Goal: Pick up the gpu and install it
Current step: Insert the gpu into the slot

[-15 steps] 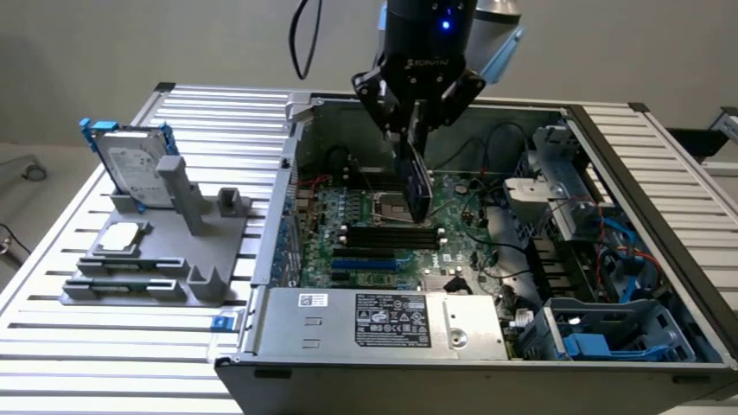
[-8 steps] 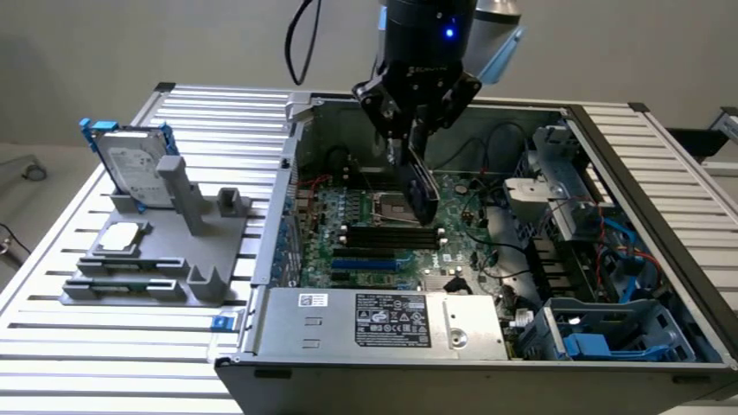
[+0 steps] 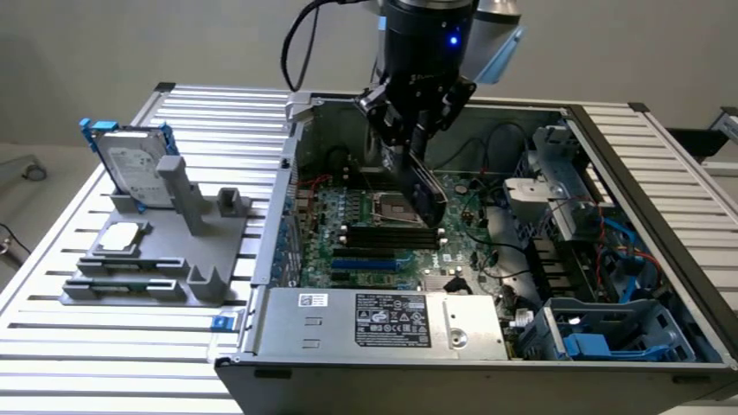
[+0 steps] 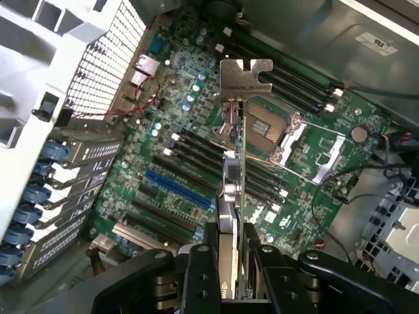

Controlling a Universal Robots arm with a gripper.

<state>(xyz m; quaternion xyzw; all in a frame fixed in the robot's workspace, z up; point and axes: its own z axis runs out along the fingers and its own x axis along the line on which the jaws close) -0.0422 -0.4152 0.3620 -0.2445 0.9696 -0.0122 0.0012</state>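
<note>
Pincer [image 3: 412, 138]: pinching gpu [image 3: 427, 188] at one end.
Gpu: on edge, over board [image 3: 369, 246] inside case [image 3: 346, 333], bracket [image 4: 245, 75] at far end.
Why: we judge it is held edge-on to suit slots [image 4: 178, 190].

Black gpu [image 3: 421, 190] — green motherboard [image 4: 208, 108], blue slot [image 4: 178, 188].

gpu [image 4: 234, 196] — bracket [image 4: 245, 76] of dull metal

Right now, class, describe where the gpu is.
In the exterior view, the gpu hangs edge-on in the gripper near the picture's centre, inside the open computer case, over the motherboard and close by the CPU socket.
</note>
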